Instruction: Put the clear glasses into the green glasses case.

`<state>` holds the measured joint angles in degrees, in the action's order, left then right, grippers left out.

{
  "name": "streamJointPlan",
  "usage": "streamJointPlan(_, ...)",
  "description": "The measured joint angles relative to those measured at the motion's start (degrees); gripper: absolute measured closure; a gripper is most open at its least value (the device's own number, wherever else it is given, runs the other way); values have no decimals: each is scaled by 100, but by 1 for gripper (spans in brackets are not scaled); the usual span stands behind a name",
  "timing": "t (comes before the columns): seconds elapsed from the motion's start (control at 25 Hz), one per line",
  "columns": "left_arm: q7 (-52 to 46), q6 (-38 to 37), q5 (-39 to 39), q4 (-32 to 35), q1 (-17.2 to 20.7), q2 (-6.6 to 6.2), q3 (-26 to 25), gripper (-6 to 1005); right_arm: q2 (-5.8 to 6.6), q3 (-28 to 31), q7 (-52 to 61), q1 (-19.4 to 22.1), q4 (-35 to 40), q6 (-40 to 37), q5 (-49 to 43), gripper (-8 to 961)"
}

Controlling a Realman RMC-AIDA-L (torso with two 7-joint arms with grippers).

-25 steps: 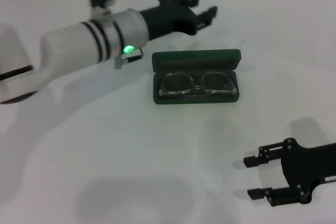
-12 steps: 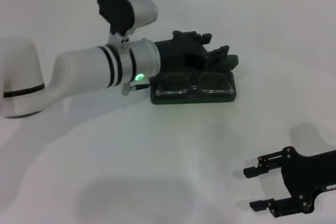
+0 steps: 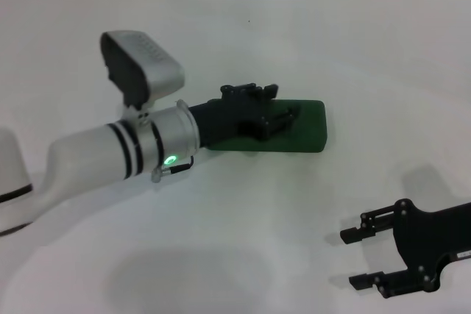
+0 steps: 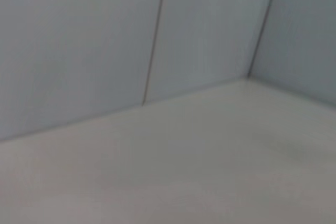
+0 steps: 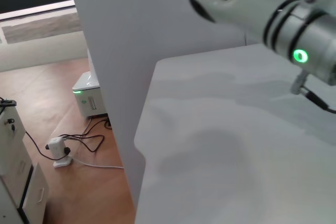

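White tabletop [image 3: 309, 49] meets a tiled wall. Near its middle lies the shut green glasses case [image 3: 305, 126], the left gripper [image 3: 283, 119] seemingly pressing its lid, fingers indistinct. Right gripper [image 3: 353, 259] rests spread near the front-right edge.

White table [image 3: 243, 233] — green glasses case [image 3: 309, 126] on it

looks like a robotics lab or test room, plain white table [image 3: 243, 240] with pale panel walls [image 4: 105, 51] at 12 o'clock, wood-look floor [image 5: 63, 124], small white box with a green light [image 5: 89, 95], loose cables and a plug [image 5: 58, 145]
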<state>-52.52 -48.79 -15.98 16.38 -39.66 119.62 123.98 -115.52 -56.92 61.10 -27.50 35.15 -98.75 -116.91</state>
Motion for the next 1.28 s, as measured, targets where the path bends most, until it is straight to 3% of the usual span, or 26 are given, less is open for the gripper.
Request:
streamJointPlan(0.08,175,-540,-6,25,164,-25,-278,466,0,14,7,-6,32,-29,11,352)
streamJointPlan(0.24,552,-2331,-7,15,628,-119,-1094,466,-2,26,-25,-13,98,-60,271,352)
streamJointPlan(0.36,780,-3592,-12,-24,929,-225,-1422,466,7,39,-229,59,111,-61,1085,352)
streamJointPlan(0.56,662,-4822,-182,-119,1371,-642,-1426,466,13,36,-706,157,155,-172,2368,352)
streamJointPlan(0.68,706,-5292,-702,-387,1519,-793,-1427,466,69,6,-640,25,275,-575,2501,352)
streamJointPlan(0.84,1160,-5501,-1174,-597,1686,-801,-1410,466,120,1,-618,-54,237,-900,2489,352)
streamJointPlan(1.0,1530,-5455,-1536,-649,1832,-735,-1407,466,23,14,-654,-6,185,-861,2494,352)
streamJointPlan(1.28,1602,-5131,-1553,-1016,1628,-605,-1449,467,-16,5,-662,-57,-113,-727,2573,352)
